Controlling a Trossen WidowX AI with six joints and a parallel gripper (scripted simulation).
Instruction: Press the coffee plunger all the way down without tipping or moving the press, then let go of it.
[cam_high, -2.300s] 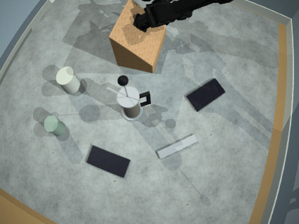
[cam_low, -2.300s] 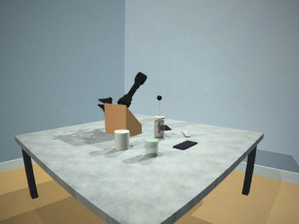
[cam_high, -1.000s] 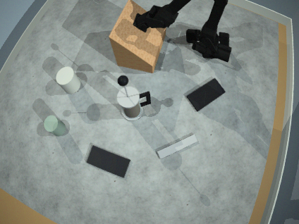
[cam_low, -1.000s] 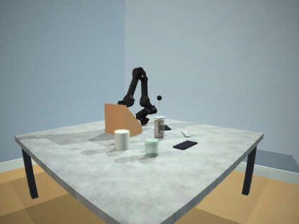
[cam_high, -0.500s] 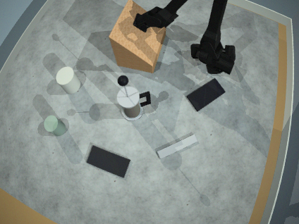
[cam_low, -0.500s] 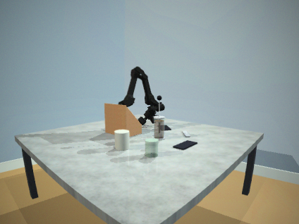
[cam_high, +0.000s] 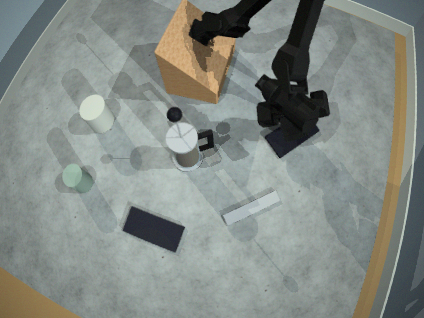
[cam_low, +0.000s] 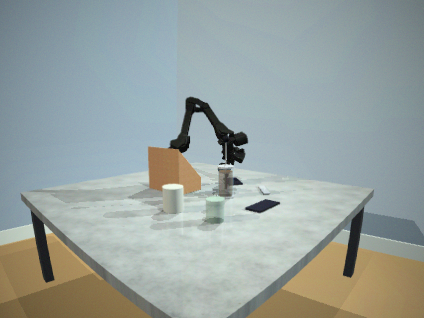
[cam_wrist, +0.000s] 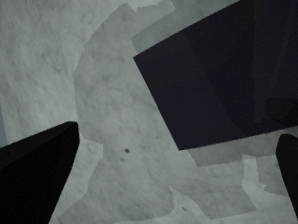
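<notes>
The coffee press (cam_high: 183, 146) (cam_low: 225, 182) stands upright near the middle of the table (cam_high: 325, 230) (cam_low: 150, 250). It has a white lid, a black side handle (cam_high: 205, 140), and its plunger rod is up with the black knob (cam_high: 174, 114) on top. My gripper (cam_high: 292, 116) (cam_low: 235, 152) (cam_wrist: 183, 139) is open and empty. It hangs to the right of the press, apart from it, pointing down over a dark flat slab (cam_high: 295, 141) (cam_wrist: 220, 76). In the wrist view only the slab, bare table and my two fingertips show; the press is out of that view.
An orange wedge block (cam_high: 195, 55) (cam_low: 172, 170) stands behind the press. A cream cylinder (cam_high: 97, 114) (cam_low: 173, 198) and a green cylinder (cam_high: 77, 178) (cam_low: 215, 208) stand to the left. A second dark slab (cam_high: 153, 229) (cam_low: 262, 205) and a white bar (cam_high: 251, 206) (cam_low: 263, 190) lie in front.
</notes>
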